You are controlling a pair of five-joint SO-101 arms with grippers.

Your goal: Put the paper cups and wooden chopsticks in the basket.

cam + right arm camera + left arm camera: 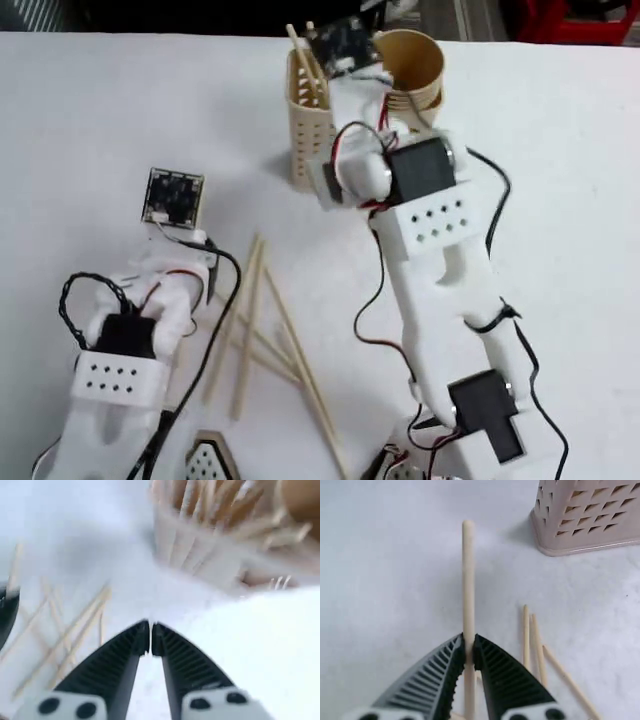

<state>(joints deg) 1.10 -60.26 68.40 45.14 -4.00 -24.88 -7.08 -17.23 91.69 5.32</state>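
Chopstick (468, 580): clamped in left gripper (469, 642), poking out past the tips
Loose chopsticks (255, 320): scattered at table's (100, 110) 6 o'clock
Basket (305, 130): 12 o'clock, some sticks standing inside
Paper cup (412, 60): basket's 3 o'clock, inside or beside, can't tell
Right gripper (150, 630): jaws squeezed together on nothing, near basket
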